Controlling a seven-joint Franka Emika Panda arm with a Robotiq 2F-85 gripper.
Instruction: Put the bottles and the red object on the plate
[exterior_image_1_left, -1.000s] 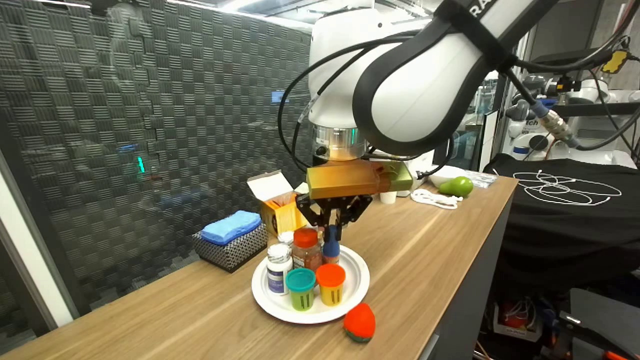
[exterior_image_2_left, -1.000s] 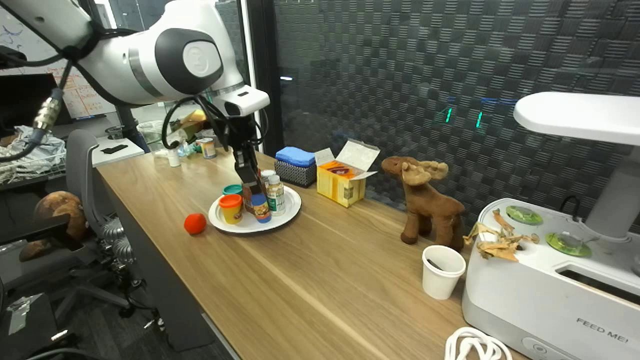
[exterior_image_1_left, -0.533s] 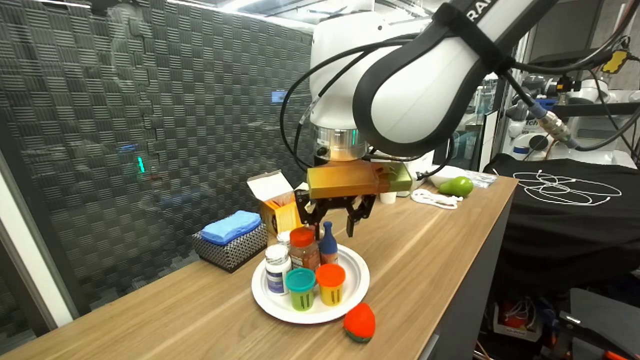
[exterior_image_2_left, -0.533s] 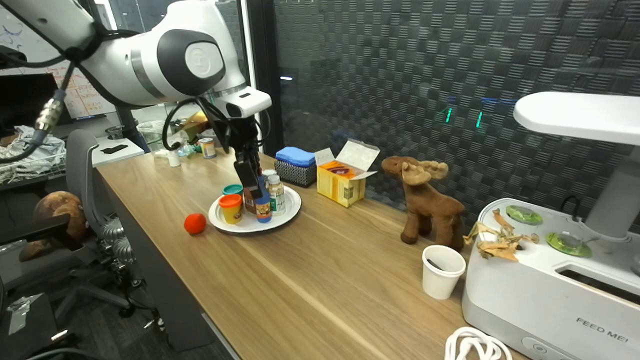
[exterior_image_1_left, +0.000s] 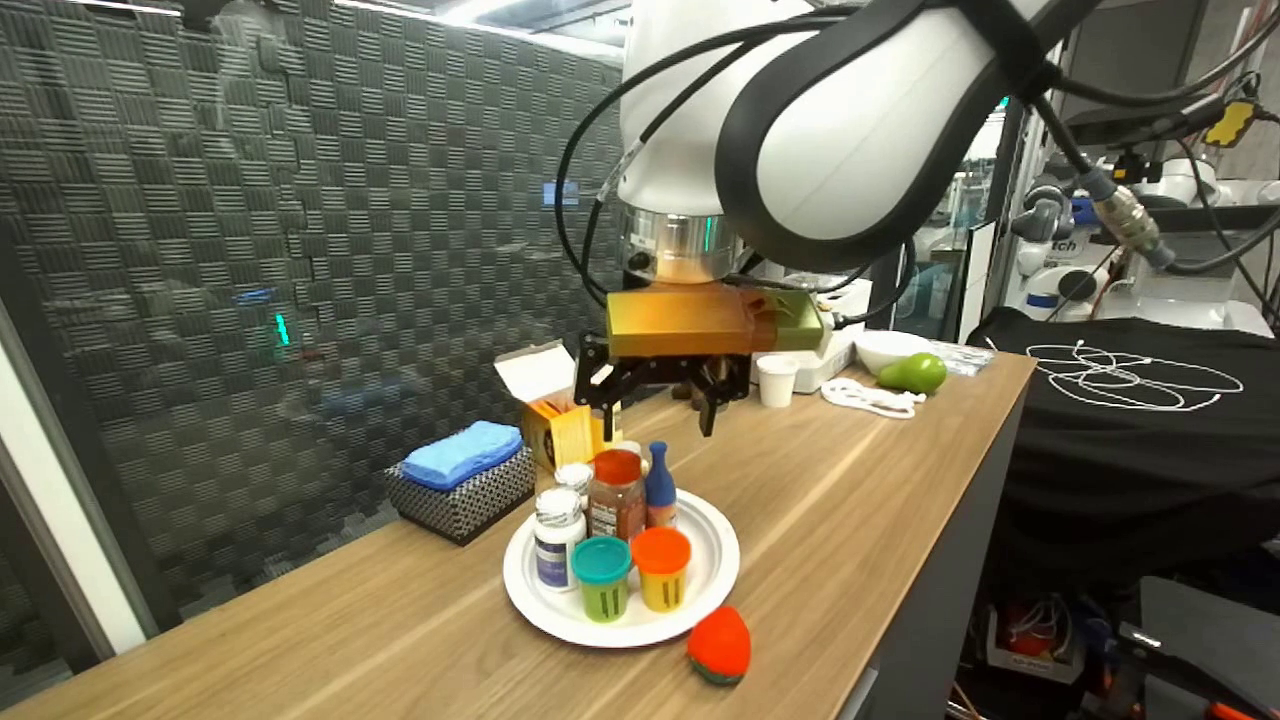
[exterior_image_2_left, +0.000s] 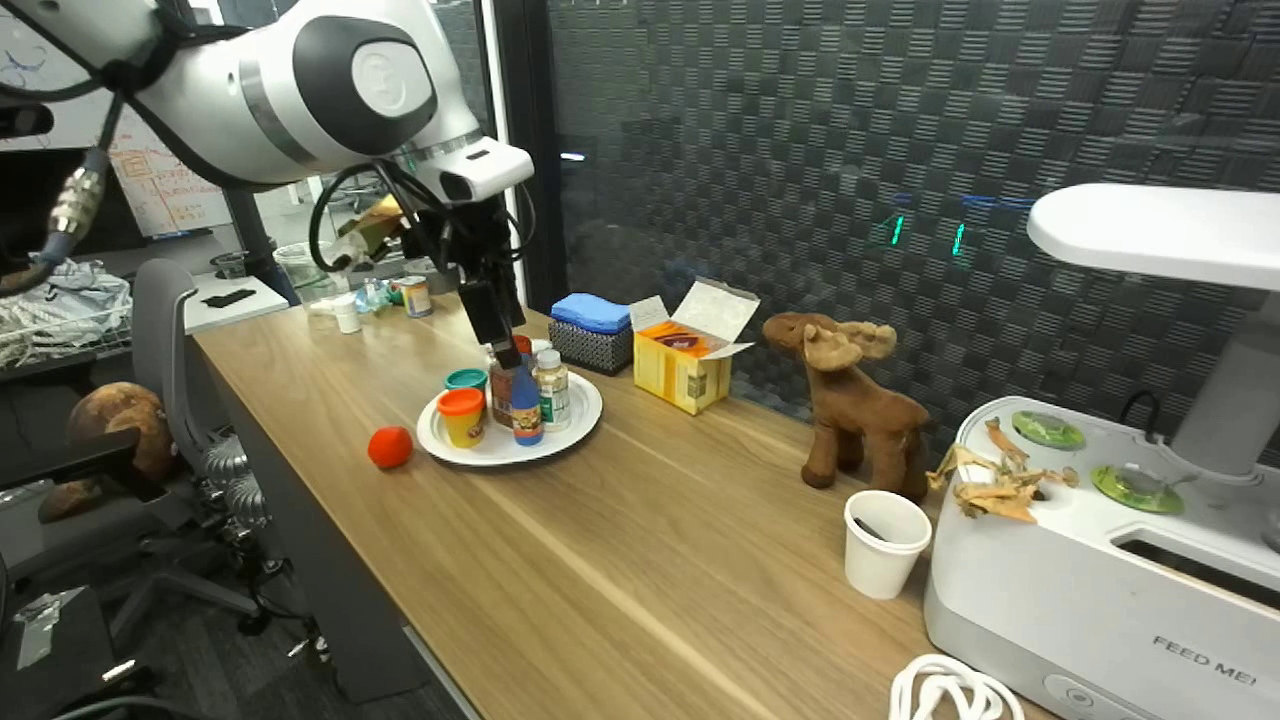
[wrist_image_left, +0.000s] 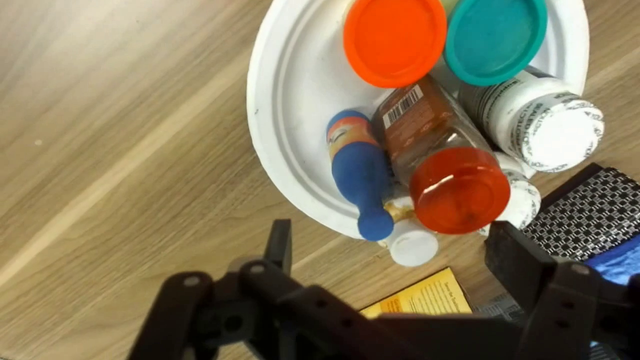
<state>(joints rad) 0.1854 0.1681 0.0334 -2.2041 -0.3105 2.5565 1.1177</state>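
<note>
Seven mixed-colour bottles (exterior_image_1_left: 617, 510) could topple if the empty, wide-spread black gripper (exterior_image_1_left: 657, 434) clips them approaching the red lump (exterior_image_1_left: 719, 645), in an exterior view four o'clock of the round white plate (exterior_image_1_left: 715, 555).

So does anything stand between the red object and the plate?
Nothing visible: the red object lies right beside the plate. Just inside it, on that side, stands the orange-lidded yellow jar, with bare plate showing next to it.

Assorted bottles (exterior_image_1_left: 617, 507) upright, clustered on white plate (exterior_image_1_left: 712, 562); red object (exterior_image_1_left: 719, 643) just beside it.
</note>
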